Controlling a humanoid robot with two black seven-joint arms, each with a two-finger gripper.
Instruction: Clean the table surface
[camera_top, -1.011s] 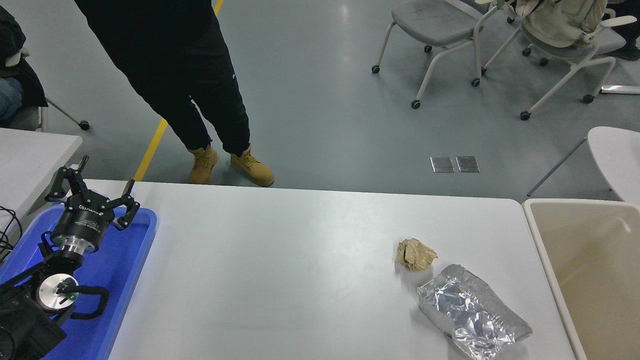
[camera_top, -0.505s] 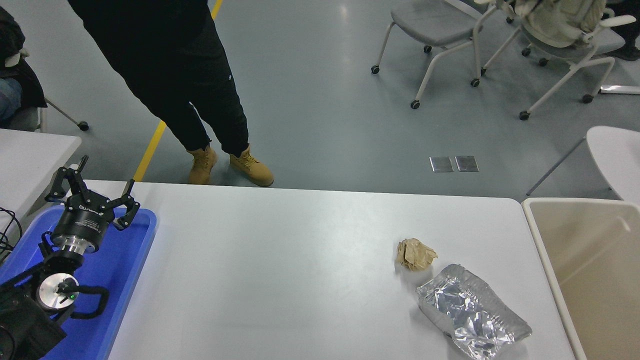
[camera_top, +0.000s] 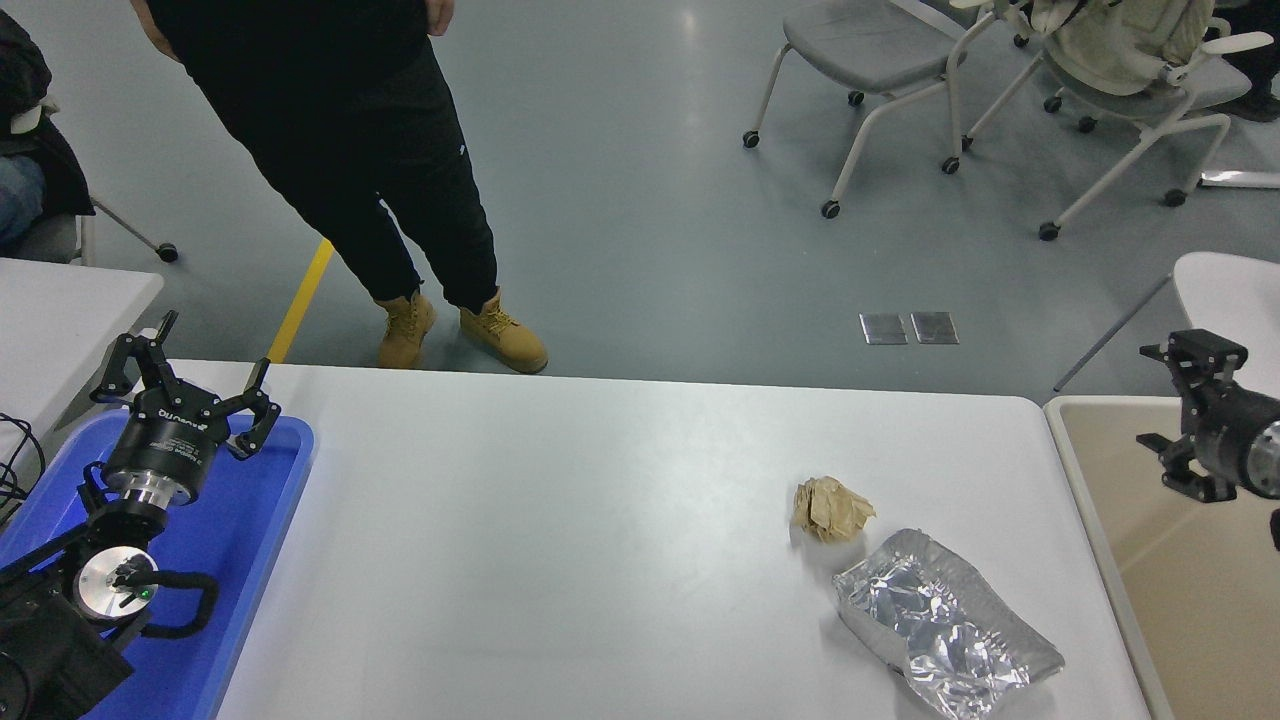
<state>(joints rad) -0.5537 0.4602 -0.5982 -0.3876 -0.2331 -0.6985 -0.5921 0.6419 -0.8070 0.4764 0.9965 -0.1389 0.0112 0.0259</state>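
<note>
Table surface: fills the near middle, long axis left to right; rigid, not for lifting.
Paper wad: light, soft; pinch anywhere.
Foil bag: crinkly, slippery (take an edge), long axis far-left to near-right.
Bin: right.
Right gripper: over bin, fingers' state unclear.
Left gripper: spread, above blue tray.

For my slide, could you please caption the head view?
Crumpled paper and foil bag on table surface; right tool over bin.

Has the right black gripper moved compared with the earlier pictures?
Yes. The right black gripper was out of view before; now it has come in from the right edge, above the beige plastic bin, heading left toward the white table surface.
</note>
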